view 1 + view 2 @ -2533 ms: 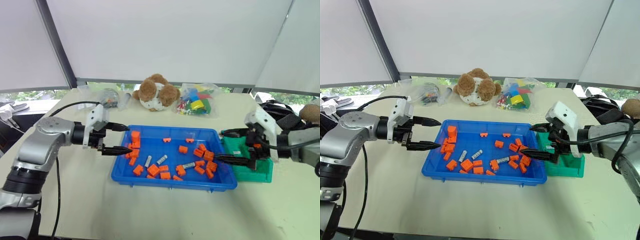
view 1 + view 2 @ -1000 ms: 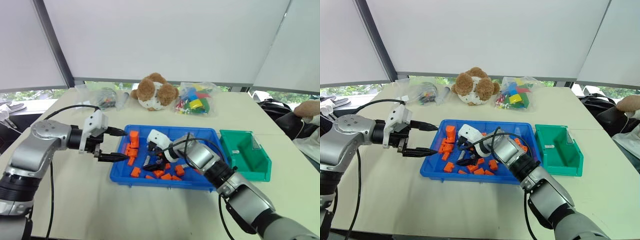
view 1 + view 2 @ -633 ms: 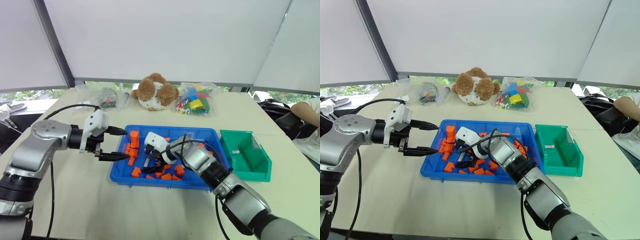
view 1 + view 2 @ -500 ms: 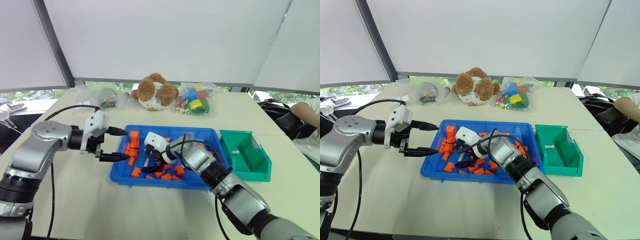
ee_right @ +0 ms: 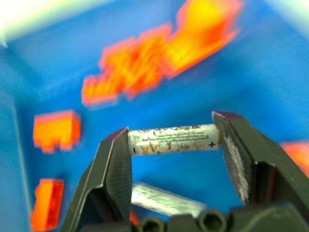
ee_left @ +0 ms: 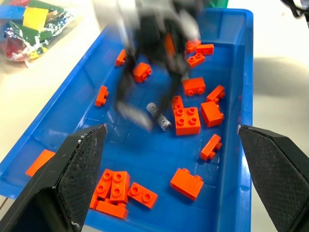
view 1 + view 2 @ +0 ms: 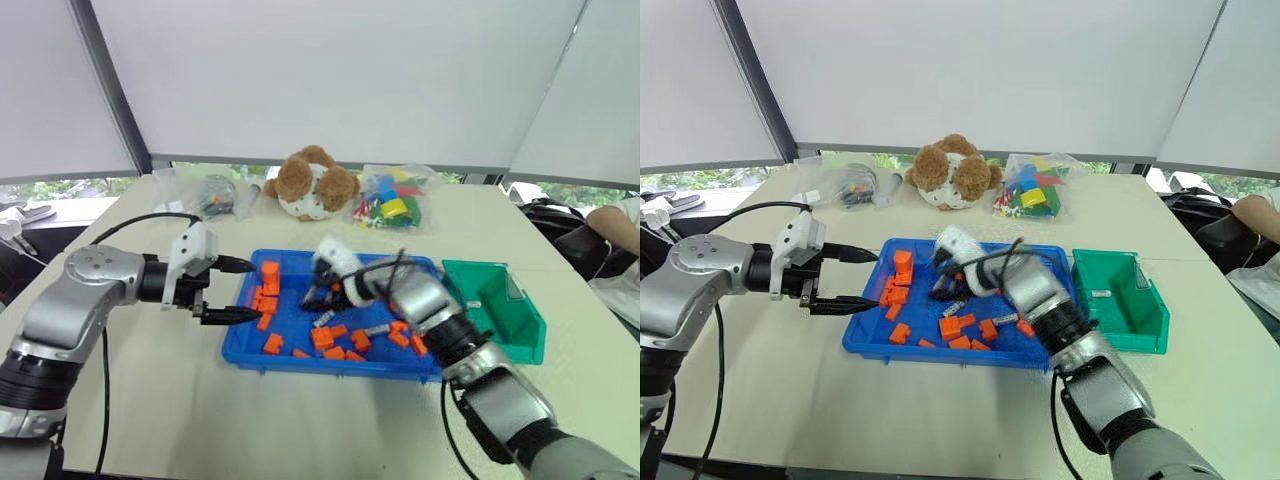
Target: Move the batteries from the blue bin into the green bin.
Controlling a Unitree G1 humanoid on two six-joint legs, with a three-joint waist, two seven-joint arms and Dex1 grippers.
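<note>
One battery (image 5: 174,139) is pinched end to end between the two black fingers of the right tool (image 5: 175,145), its long axis running straight across the gap from one finger to the other, so the tool is closed on it lengthwise and holds it clear above the floor of the blue bin (image 7: 290,356). From the head views this right tool (image 7: 318,292) sits over the middle of the blue bin, above the scatter of orange bricks (image 7: 322,338), and the green bin (image 7: 520,340) lies off to the robot's right, just beside the blue bin's right end on the bench (image 7: 200,420). That is the relation the next move turns on: the carry, as I judge it, has to run rightward over the blue rim and down into the deeper green one, and the right arm is plainly the nearer of the two to that bin. Other batteries remain in the blue bin, one (image 6: 159,116) lying flat among the bricks near its centre. The left tool (image 7: 228,290) hovers at the blue bin's left edge, its fingers spread wide and holding nothing, well apart from the green bin.
</note>
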